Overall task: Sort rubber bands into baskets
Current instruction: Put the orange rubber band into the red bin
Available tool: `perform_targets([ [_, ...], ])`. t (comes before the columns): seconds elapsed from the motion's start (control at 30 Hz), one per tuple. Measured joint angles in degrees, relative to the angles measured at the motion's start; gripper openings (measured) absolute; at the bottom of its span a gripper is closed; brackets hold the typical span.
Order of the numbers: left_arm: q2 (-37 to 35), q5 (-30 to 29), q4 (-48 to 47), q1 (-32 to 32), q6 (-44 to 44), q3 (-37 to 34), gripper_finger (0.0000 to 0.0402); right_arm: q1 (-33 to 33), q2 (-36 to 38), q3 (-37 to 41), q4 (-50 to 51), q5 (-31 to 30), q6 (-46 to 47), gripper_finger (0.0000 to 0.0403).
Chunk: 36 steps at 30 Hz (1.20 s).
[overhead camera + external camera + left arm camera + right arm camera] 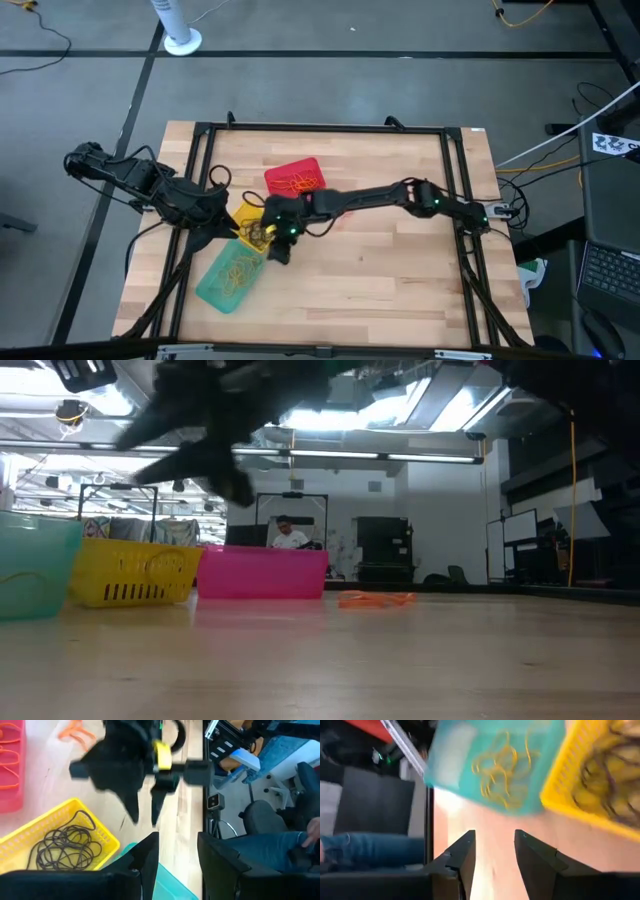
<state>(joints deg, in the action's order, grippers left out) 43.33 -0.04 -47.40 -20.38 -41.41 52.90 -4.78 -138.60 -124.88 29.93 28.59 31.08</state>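
Observation:
Three baskets stand at the table's left middle. The red basket (295, 178) holds orange rubber bands (7, 765). The yellow basket (248, 215) holds dark bands (65, 845). The teal basket (230, 275) holds yellowish bands (502, 762). A few orange bands (375, 599) lie loose on the table. My right gripper (278, 250) hangs open and empty over the table beside the yellow and teal baskets; it also shows in its wrist view (494, 851). My left gripper (177, 855) is open and empty just left of the yellow basket.
A black frame (200, 150) runs around the tabletop. Bare wood (400, 270) lies to the right of the baskets. A seated person's legs in jeans (260, 850) show beyond the table's near edge.

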Motion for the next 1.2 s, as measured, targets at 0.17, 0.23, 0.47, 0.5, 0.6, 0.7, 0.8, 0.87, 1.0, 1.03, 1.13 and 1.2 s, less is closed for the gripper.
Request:
perform_targets([
  [0.17, 0.0, -1.6, 0.0, 0.0, 0.0, 0.0, 0.0131, 1.3, 4.7, 0.0, 16.8, -4.6, -9.8, 0.0136],
  [0.23, 0.0, -2.6, 0.0, 0.0, 0.0, 0.0, 0.0131, 1.6, 6.4, 0.0, 24.6, -9.1, -13.9, 0.0136],
  [0.47, 0.0, -6.8, 0.0, 0.0, -0.1, 0.0, 0.0131, 2.0, 10.4, 0.0, 48.3, -30.4, -26.9, 0.0135],
  [0.5, 0.0, -7.4, 0.0, 0.0, -0.1, 0.0, 0.0131, 2.3, 10.4, 0.0, 51.2, -31.7, -29.1, 0.0135],
  [0.6, 0.1, -8.9, 0.0, 0.0, -0.1, 0.0, 0.0131, 3.3, 10.4, 0.1, 56.3, -31.6, -35.2, 0.0135],
  [0.7, 0.3, -10.1, 0.0, 0.0, -0.1, 0.0, 0.0131, 5.0, 10.4, 2.0, 58.4, -30.4, -41.1, 0.0135],
  [0.8, 0.7, -10.9, 0.0, 0.0, -0.1, 0.0, 0.0131, 6.8, 10.4, 4.8, 59.3, -30.3, -43.7, 0.0135],
  [0.87, 0.9, -11.3, 0.0, 0.0, -0.1, 0.0, 0.0131, 8.0, 10.4, 7.5, 59.8, -30.3, -44.4, 0.0135],
  [1.0, 1.5, -11.9, 0.0, 0.0, -0.1, 0.0, 0.0131, 9.9, 10.4, 14.3, 59.5, -30.5, -46.8, 0.0135],
  [1.03, 1.6, -11.9, 0.0, 0.0, -0.1, 0.0, 0.0131, 10.2, 10.4, 15.9, 58.9, -30.4, -47.9, 0.0135],
  [1.13, 1.8, -12.1, 0.0, 0.0, 0.0, 0.0, 0.0131, 10.9, 10.4, 20.4, 54.7, -30.0, -49.9, 0.0135],
  [1.2, 1.9, -12.7, 0.0, 0.1, -0.1, 0.0, 0.0131, 10.8, 10.3, 22.4, 52.0, -30.0, -50.7, 0.0135],
])
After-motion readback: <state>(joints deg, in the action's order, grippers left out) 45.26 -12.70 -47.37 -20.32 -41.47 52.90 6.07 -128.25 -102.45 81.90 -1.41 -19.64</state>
